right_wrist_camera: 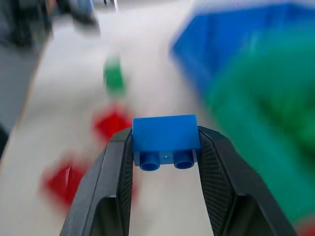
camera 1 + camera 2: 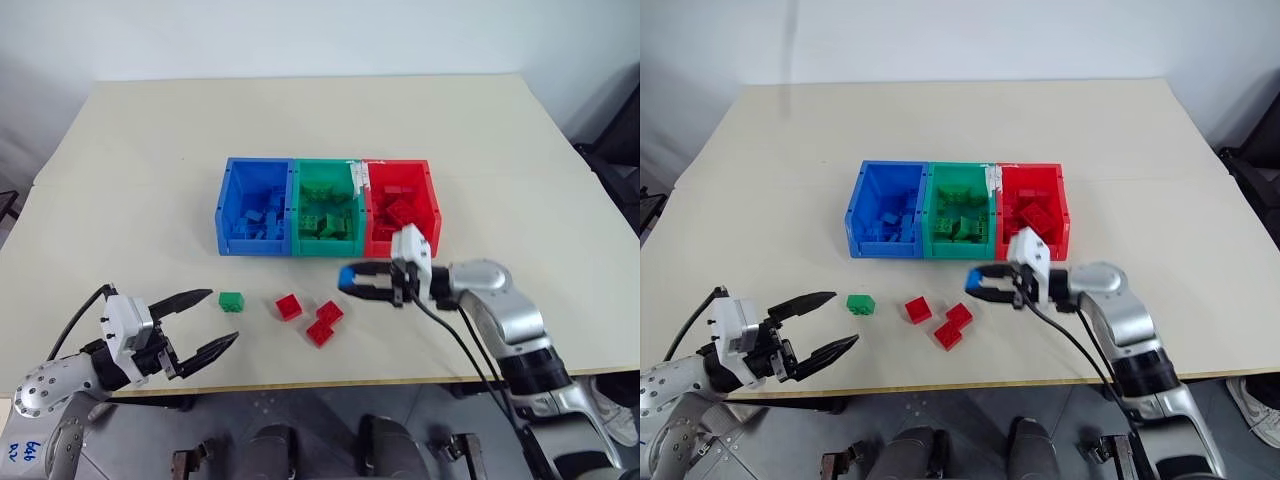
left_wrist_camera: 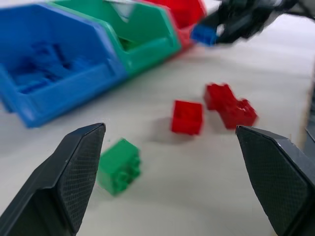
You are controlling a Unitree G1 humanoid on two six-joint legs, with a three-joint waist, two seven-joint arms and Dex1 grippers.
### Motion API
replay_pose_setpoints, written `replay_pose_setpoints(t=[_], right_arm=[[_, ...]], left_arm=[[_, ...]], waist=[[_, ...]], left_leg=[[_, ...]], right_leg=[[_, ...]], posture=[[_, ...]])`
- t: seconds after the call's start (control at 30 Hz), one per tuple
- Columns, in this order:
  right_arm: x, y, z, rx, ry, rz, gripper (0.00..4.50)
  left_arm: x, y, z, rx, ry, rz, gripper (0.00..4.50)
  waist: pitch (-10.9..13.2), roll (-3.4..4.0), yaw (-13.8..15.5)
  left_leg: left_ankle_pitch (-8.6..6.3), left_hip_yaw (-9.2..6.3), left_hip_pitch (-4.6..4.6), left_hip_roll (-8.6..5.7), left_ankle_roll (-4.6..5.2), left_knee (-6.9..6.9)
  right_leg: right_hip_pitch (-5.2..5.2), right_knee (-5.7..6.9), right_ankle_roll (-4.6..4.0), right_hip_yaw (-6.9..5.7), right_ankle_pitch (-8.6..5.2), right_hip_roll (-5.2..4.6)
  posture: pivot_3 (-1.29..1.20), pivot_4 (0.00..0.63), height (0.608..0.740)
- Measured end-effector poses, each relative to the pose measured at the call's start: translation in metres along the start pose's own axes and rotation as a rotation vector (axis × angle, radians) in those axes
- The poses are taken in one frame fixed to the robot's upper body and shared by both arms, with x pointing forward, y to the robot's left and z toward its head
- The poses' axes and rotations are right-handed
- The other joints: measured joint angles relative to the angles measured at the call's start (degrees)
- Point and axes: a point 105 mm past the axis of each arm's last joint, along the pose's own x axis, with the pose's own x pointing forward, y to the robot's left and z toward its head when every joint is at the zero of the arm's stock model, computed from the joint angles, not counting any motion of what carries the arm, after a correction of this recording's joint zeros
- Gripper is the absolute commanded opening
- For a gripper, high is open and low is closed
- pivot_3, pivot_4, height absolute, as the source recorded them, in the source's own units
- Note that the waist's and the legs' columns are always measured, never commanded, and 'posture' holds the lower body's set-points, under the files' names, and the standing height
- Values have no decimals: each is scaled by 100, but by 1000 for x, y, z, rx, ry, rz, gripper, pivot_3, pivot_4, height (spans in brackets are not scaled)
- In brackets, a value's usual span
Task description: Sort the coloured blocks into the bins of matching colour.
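Head views: right gripper (image 2: 352, 280) clamps the blue brick (image 2: 346, 273) above the table (image 2: 150, 160), in front of the green bin (image 2: 325, 210). Blue bin (image 2: 255, 205) and red bin (image 2: 400, 205) flank it. Left gripper (image 2: 208, 320) jaws wide, near the green brick (image 2: 231, 301).

Left wrist view: three red bricks (image 3: 187, 117) lie loose.

Right wrist view: brick's studs face the camera. No legible writing.

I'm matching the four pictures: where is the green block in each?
Left eye view: green block on the table, left of the red blocks.
Right eye view: same spot.
Left wrist view: low, beside that gripper's finger.
Right wrist view: blurred, upper middle.
Shared landmark: blue bin.
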Motion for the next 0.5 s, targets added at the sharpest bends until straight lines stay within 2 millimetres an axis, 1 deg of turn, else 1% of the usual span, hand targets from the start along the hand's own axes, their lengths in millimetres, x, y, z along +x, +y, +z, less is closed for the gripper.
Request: replay_pose_setpoints(t=[0.03, 0.1, 0.13, 0.2, 0.27, 0.37, 0.4, 0.47, 0.5], right_arm=[[16, -1, 13, -17, -30, 8, 1459], [47, -3, 29, -36, -59, 8, 1459], [58, -3, 33, -42, -62, 3, 1459], [81, -11, 32, -40, -48, -43, 1459], [100, -24, 32, -51, -17, -117, 1459], [114, -35, 37, -97, -9, -183, 2513], [115, -38, 37, -103, -8, -194, 2800], [114, -42, 35, -102, -13, -211, 3599], [113, -43, 33, -100, -9, -213, 3881]], left_arm=[[-2, 2, 0, 2, 0, 24, 4500], [-8, 6, 0, 3, -2, 71, 4500], [-10, 7, 0, 6, -4, 89, 4500], [-18, 10, -1, 8, 6, 130, 4500], [-26, 10, -3, 9, 17, 161, 4500], [-29, 10, -3, 13, 21, 177, 4500], [-29, 9, -3, 16, 21, 178, 4500], [-28, 8, -1, 28, 18, 173, 4500], [-27, 7, 0, 32, 17, 170, 4500]], waist=[[0, 0, -27], [-1, -1, -57], [-5, -7, -63], [-8, -13, -61], [-8, -13, -74], [-10, -16, -66], [-10, -17, -66], [-10, -17, -71], [-10, -17, -75]], left_leg=[[0, 1, -2, 1, -2, -2], [-2, 11, -3, -1, -5, -8], [-2, 19, -9, -4, -5, -10], [-4, 24, -13, -6, -5, -9], [-5, 29, -18, -8, -2, -9], [-6, 23, -21, -7, -3, -9], [-7, 23, -21, -7, -3, -9], [-8, 25, -21, -7, -3, -9], [-8, 26, -21, -6, -3, -10]], right_leg=[[-8, 8, -4, -1, -2, 0], [-28, 30, -12, -3, -6, -2], [-50, 55, -17, -4, -7, -5], [-63, 74, -22, -9, -9, -9], [-69, 74, -23, -9, -9, -11], [-69, 73, -25, -10, -10, -10], [-69, 73, -25, -10, -10, -10], [-69, 73, -26, -9, -10, -10], [-70, 72, -26, -9, -10, -9]], posture=[[0, 150, 740], [0, 150, 740], [0, 150, 740], [0, 150, 740], [0, 150, 740], [0, 150, 740], [0, 150, 740], [0, 150, 740], [0, 150, 740]])
